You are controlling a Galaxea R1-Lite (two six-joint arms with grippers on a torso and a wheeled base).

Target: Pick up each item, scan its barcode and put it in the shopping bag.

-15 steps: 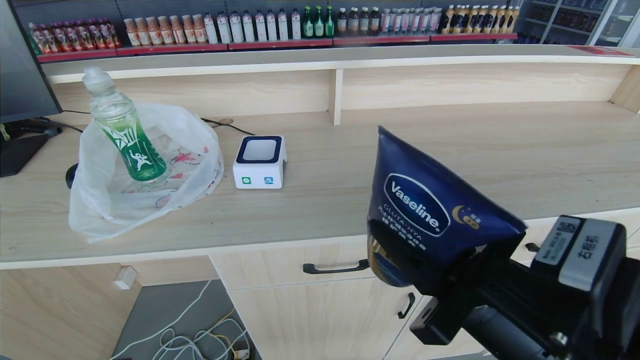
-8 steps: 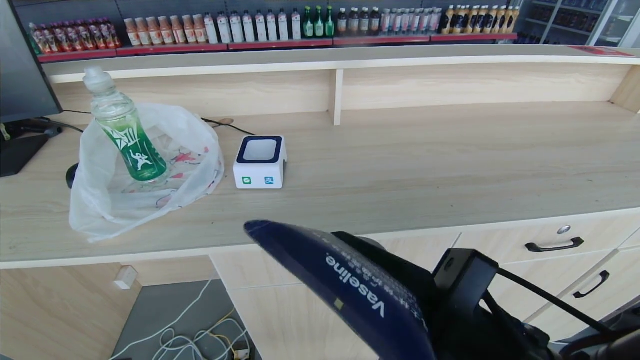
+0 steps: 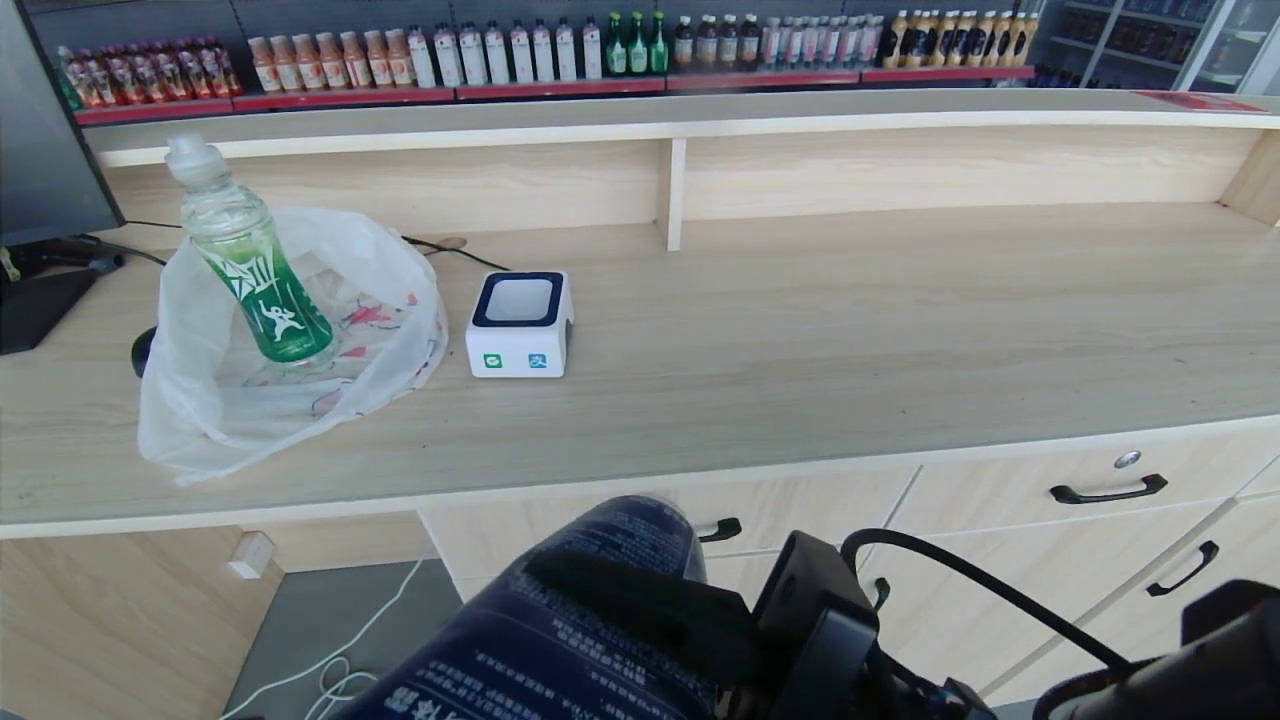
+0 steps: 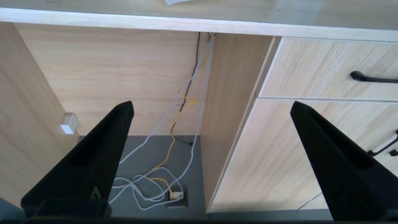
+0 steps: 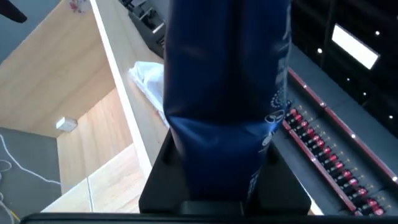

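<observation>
Nearest to you, low in the head view, the right gripper (image 3: 640,610) is closed around a dark blue tube (image 3: 560,665). The tube lies slanted in the black fingers, in front of the cabinet and below the counter edge. In the right wrist view the same tube (image 5: 230,74) stands out from between the two jaws of the right gripper (image 5: 217,171), which press on its sides. So this item is in the air, well apart from the scanner and from the bag.

The left gripper (image 4: 211,106) hangs low too – its two black fingers (image 4: 93,168) are spread wide and hold nothing. It faces the open space under the counter, where loose cables (image 4: 155,183) lie on the floor.

Behind the arms you see the drawers with black handles (image 3: 1107,491). On the wooden counter (image 3: 800,340) the white scanner (image 3: 519,325) sits with its blue-framed window upward. Just beside it, to the left, lies the open shopping bag (image 3: 200,420) – a green bottle (image 3: 250,270) stands upright in it, slightly tilted. Further left there is a dark monitor (image 3: 45,130). At the far back, a red shelf carries a long row of drink bottles (image 3: 560,50).
</observation>
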